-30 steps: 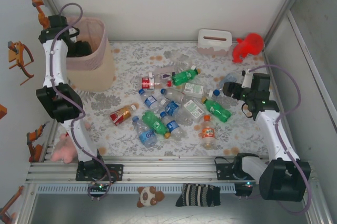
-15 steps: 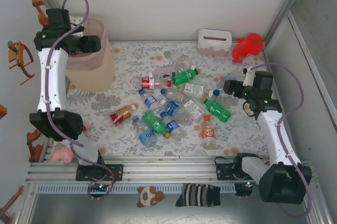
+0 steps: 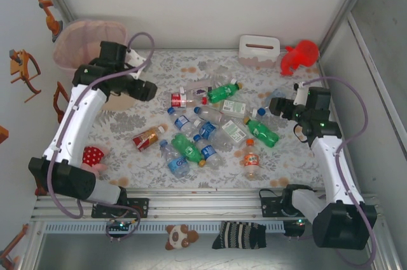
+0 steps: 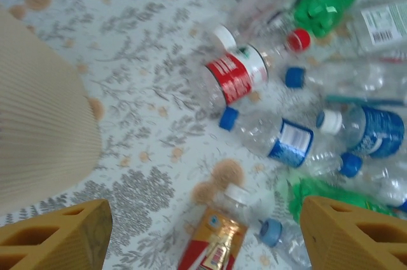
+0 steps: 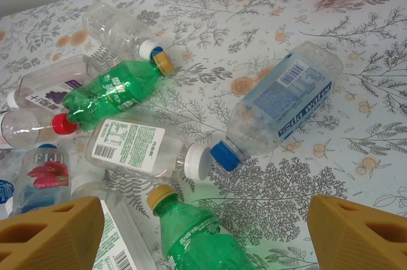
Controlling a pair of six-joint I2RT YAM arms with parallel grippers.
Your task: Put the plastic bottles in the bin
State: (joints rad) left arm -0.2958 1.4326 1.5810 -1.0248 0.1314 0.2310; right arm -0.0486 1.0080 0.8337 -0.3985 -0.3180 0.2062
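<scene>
1. Since a second ago the left gripper [image 3: 143, 90] has swung off the bin [image 4: 38, 130] toward the plastic bottles [image 3: 210, 127]; the right gripper [image 3: 276, 106] barely shifted.
2. Both grippers have their fingers apart and hold nothing.
3. Nearest the left gripper, to its right, lies the red-labelled bottle [image 4: 238, 76]. Its long axis runs left-right, base toward the fingers, red cap pointing away.
4. Farther back-left, the bin stands behind that arm.

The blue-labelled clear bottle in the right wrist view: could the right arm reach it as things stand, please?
Probably yes. The right gripper hangs open just short of the blue-labelled clear bottle, which lies with nothing on top of it and open cloth around its body.
</scene>
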